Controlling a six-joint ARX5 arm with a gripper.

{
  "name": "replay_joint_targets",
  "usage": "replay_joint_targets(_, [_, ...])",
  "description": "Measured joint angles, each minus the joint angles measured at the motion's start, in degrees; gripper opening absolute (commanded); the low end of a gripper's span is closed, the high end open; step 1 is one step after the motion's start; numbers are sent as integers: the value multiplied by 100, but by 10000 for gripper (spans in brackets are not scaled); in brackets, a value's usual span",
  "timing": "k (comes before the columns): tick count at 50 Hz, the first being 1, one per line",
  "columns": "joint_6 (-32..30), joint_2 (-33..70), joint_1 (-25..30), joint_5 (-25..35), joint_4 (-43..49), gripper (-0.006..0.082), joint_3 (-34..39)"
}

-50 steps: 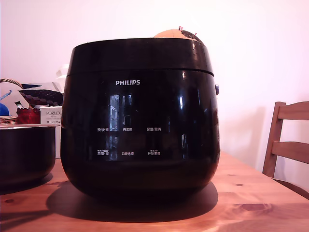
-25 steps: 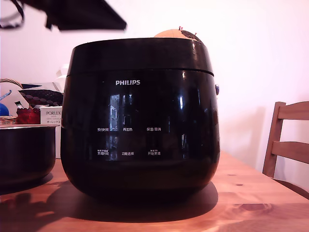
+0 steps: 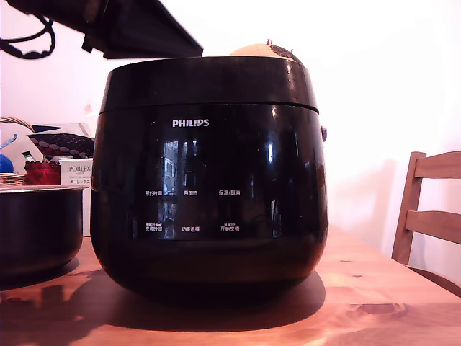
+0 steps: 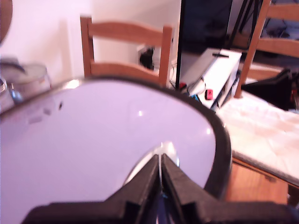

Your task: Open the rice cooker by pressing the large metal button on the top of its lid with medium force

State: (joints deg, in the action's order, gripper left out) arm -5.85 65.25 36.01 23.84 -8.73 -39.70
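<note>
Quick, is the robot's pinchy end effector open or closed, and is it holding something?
End effector: closed, fingers pressed together with nothing between them, poised over the metal button on the lid.

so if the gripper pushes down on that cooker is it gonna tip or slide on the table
Tipping looks unlikely: the rice cooker is broad and squat and sits flat on the wooden table. A downward push from the gripper, whose fingers are together over the lid, should barely slide it. The lid's glossy top may let the fingertips skid.
</note>
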Motion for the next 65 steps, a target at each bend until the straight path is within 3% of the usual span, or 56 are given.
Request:
replay_joint_targets(16, [-61, 173, 181, -164, -7, -24, -122])
replay_joint_targets(28, [-376, 173, 264, -568, 815, -24, -531])
replay_joint_targets(65, [-745, 275, 433, -568, 1340, -24, -756])
